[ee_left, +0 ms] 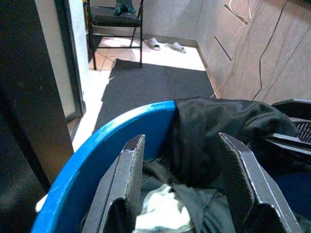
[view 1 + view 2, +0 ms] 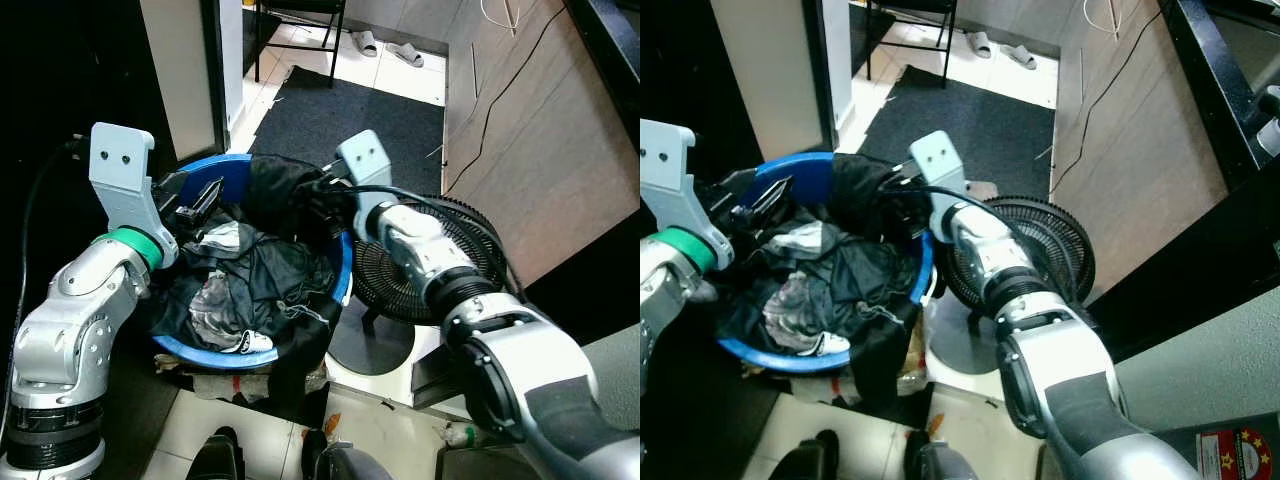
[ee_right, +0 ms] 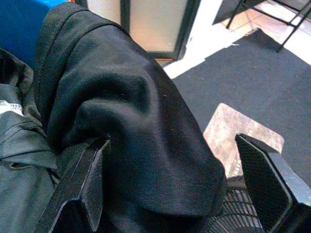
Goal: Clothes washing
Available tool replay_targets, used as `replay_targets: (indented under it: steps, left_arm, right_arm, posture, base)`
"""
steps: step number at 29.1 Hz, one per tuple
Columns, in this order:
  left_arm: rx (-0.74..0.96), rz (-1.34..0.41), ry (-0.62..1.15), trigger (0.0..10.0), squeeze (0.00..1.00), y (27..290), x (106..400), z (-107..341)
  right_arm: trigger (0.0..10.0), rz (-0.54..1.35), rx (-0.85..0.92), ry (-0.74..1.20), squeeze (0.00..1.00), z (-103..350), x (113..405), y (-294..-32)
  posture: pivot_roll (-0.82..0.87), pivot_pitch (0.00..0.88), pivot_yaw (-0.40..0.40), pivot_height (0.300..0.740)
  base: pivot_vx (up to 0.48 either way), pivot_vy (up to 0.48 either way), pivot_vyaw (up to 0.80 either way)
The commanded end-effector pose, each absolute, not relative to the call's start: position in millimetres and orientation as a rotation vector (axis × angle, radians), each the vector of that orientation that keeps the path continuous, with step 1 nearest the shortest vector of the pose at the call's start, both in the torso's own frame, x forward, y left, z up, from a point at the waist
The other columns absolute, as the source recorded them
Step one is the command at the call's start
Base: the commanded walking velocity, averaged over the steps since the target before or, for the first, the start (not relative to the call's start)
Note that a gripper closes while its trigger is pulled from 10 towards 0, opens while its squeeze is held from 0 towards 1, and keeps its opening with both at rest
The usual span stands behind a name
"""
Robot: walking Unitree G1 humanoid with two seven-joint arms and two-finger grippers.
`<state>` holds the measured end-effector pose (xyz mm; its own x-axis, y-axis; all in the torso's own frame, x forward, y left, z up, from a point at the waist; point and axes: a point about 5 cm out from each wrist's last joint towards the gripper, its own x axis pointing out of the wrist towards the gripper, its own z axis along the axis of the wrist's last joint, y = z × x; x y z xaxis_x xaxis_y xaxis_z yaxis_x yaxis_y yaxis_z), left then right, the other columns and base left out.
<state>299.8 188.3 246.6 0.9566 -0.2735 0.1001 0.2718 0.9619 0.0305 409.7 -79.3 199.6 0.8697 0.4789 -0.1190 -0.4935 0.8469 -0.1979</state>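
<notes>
A blue plastic basin [image 2: 228, 168] on the floor holds a heap of dark clothes [image 2: 245, 280] with grey and white bits. A black garment [image 2: 272, 185] hangs over its far rim. My left gripper [image 2: 192, 200] is open just above the basin's left rim [image 1: 112, 136], its fingers [image 1: 121, 194] pointing over the clothes. At the far right rim my right gripper [image 2: 312, 205] is open, and its fingers [image 3: 82, 194] straddle the black garment [image 3: 121, 107] without closing on it.
A black floor fan [image 2: 425, 270] on a white base stands tight against the basin's right side. Beyond lie a dark mat [image 2: 350, 120], chair legs [image 2: 300, 30] and slippers [image 2: 405, 52]. A wooden wall [image 2: 540, 150] runs along the right, a white doorpost [image 2: 185, 70] stands on the left.
</notes>
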Motion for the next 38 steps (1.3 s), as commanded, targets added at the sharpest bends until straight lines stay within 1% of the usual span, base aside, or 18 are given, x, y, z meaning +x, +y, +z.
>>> replay_targets:
  steps: [1,9,16,20,24,25,26,27,28,29,38]
  left_arm:
    - [0.017,-0.284,-0.09,10.0,0.0,186.4,300.9,242.8]
    - [0.025,-0.28,-0.093,10.0,0.0,188.9,300.2,244.5]
    - [0.028,-0.278,-0.095,10.0,0.0,189.4,300.0,245.0]
    - [0.031,-0.27,-0.097,10.0,0.0,191.2,297.9,246.2]
    - [0.032,-0.267,-0.096,10.0,0.0,191.9,297.1,246.0]
    - [0.032,-0.266,-0.096,10.0,0.0,191.9,296.9,245.9]
    - [0.032,-0.266,-0.095,10.0,0.0,191.7,296.8,245.9]
    - [0.031,-0.266,-0.095,10.0,0.0,191.5,296.8,245.9]
    - [0.031,-0.266,-0.095,10.0,0.0,191.4,296.7,245.7]
    - [0.031,-0.266,-0.094,10.0,0.0,191.2,296.7,245.6]
    - [0.029,-0.264,-0.092,10.0,0.0,191.1,296.4,245.2]
  right_arm:
    - [10.0,0.483,-0.219,0.094,0.0,195.1,410.4,-87.7]
    - [10.0,0.499,-0.204,0.091,0.0,191.7,407.8,-75.1]
    - [10.0,0.55,-0.112,0.092,0.0,187.8,403.5,-60.6]
    - [10.0,0.58,-0.091,0.098,0.0,181.8,398.2,-44.4]
    - [10.0,0.584,-0.085,0.094,0.0,182.6,397.9,-42.4]
    - [9.5,0.586,-0.08,0.091,0.0,183.2,397.8,-41.5]
    - [4.6,0.591,-0.073,0.088,0.0,183.9,397.6,-40.2]
    - [4.6,0.594,-0.068,0.086,0.0,184.3,397.4,-39.3]
    - [2.8,0.6,-0.067,0.084,0.0,184.3,397.0,-38.1]
    - [0.0,0.604,-0.066,0.083,0.0,184.3,396.7,-37.4]
    - [0.0,0.609,-0.017,0.062,0.0,185.0,395.7,-35.8]
  posture:
    - [0.14,0.143,-0.074,0.74]
    - [0.15,0.14,-0.074,0.74]
    - [0.17,0.137,-0.078,0.74]
    - [0.18,0.144,-0.083,0.74]
    - [0.18,0.147,-0.084,0.74]
    - [0.18,0.147,-0.085,0.74]
    - [0.18,0.148,-0.086,0.74]
    - [0.18,0.148,-0.086,0.74]
    - [0.18,0.148,-0.086,0.74]
    - [0.18,0.15,-0.086,0.74]
    - [0.18,0.153,-0.086,0.74]
  base:
    - [0.0,0.0,0.0]
    - [0.0,0.0,0.0]
    - [0.0,0.0,0.0]
    - [0.0,0.0,0.0]
    - [0.0,0.0,0.0]
    - [0.0,0.0,0.0]
    - [0.0,0.0,0.0]
    - [0.0,0.0,0.0]
    - [0.0,0.0,0.0]
    - [0.0,0.0,0.0]
    - [0.0,0.0,0.0]
